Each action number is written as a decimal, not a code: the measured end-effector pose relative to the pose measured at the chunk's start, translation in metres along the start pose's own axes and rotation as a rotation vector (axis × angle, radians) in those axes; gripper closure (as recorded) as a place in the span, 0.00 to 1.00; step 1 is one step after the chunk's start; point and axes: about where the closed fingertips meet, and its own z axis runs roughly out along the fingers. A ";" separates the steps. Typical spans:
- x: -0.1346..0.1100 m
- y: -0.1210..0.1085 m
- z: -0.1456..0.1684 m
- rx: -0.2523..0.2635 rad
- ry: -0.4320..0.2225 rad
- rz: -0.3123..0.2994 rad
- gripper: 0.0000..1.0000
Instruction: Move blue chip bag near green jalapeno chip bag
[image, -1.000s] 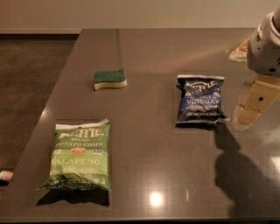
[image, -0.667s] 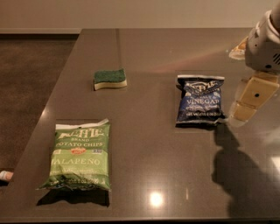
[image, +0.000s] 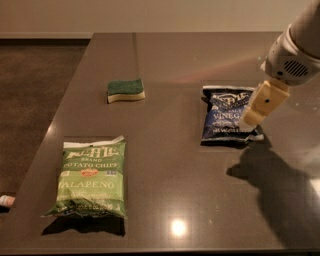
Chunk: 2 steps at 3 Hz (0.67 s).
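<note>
- At front left, the green jalapeno chip bag (image: 90, 182) lies flat on the table (image: 165, 60).
- Right of centre, well apart, lies the blue chip bag (image: 224, 117), long axis front to back.
- Over its right edge hangs the gripper (image: 254, 114); you cannot tell whether it is open or closed.

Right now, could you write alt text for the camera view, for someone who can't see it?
The gripper hangs at the right edge of a blue chip bag on a dark table. A green jalapeno chip bag lies front left, a sponge farther back.
</note>
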 end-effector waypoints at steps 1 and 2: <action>0.004 -0.009 0.030 0.003 0.007 0.124 0.00; 0.015 -0.013 0.053 0.007 0.016 0.236 0.00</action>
